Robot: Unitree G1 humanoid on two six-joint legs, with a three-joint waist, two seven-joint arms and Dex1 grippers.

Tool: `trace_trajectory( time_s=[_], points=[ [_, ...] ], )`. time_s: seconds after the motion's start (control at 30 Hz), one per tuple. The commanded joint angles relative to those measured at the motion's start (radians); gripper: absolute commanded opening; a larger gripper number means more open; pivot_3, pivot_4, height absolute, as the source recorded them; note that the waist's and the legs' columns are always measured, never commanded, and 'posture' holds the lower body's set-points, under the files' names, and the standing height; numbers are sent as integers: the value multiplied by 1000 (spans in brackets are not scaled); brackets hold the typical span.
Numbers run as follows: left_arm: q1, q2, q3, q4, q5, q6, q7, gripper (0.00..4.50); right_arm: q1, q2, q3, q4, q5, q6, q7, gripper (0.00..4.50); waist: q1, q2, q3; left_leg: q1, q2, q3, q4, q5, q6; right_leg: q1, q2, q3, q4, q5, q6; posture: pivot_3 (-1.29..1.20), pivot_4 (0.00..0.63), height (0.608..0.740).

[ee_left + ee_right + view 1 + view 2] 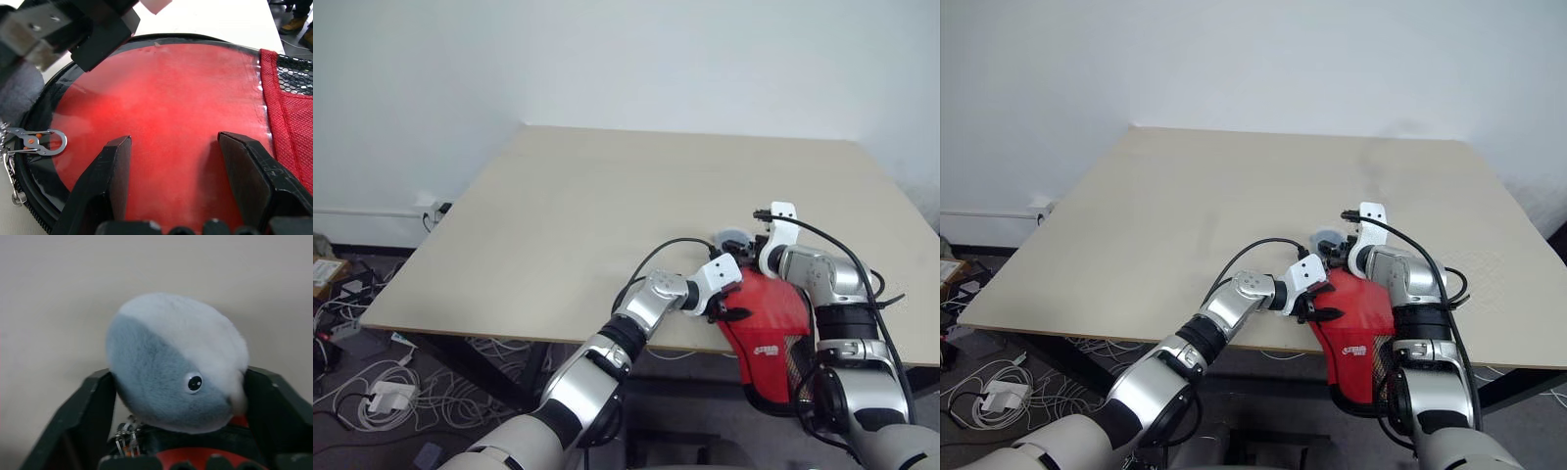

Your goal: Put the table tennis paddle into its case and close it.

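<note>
The case (770,328) lies at the near edge of the bench (607,206), its round part on the surface and its narrow end, with the white logo and black mesh patch, hanging over the edge. Through the clear plastic half, the left wrist view shows the red face of the table tennis paddle (166,122) inside the case, ringed by the black zip edge. A small metal clasp (41,142) hangs at that edge. The left tool (728,297) rests over the round part of the case, its two black fingers (105,181) spread apart on the clear cover and holding nothing. The right tool (754,257) stands at the far rim of the case. A grey and white plush charm (176,362) with a small black eye sits between its fingers (80,416); whether they press it cannot be told.
</note>
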Motion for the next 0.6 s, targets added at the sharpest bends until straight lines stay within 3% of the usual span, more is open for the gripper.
trace_trajectory(
  time_s=[0.03,0.2,0.27,0.6],
  points=[
    [1,-62,-25,2,17,31,13,2970,-34,3,-19,-14,-5,-38,-17,2424,0,0,0,0,0,0,0,0,0,0,0,0,0,0,0,0,0,715],
    [2,-53,-51,9,38,69,19,2970,-45,19,-50,-8,-10,-94,-61,837,0,0,0,0,0,0,0,0,0,0,0,0,0,0,0,0,0,715],
    [-6,-57,-59,27,47,98,42,2970,-43,20,-57,-9,-18,-117,-83,461,1,0,0,0,0,0,0,1,-1,0,0,0,0,0,0,0,0,715],
    [-28,-60,-114,52,78,163,44,2970,16,13,-139,-114,-8,-147,-192,359,2,0,0,0,0,0,1,-2,2,1,0,-1,0,0,0,0,0,715]
  ],
)
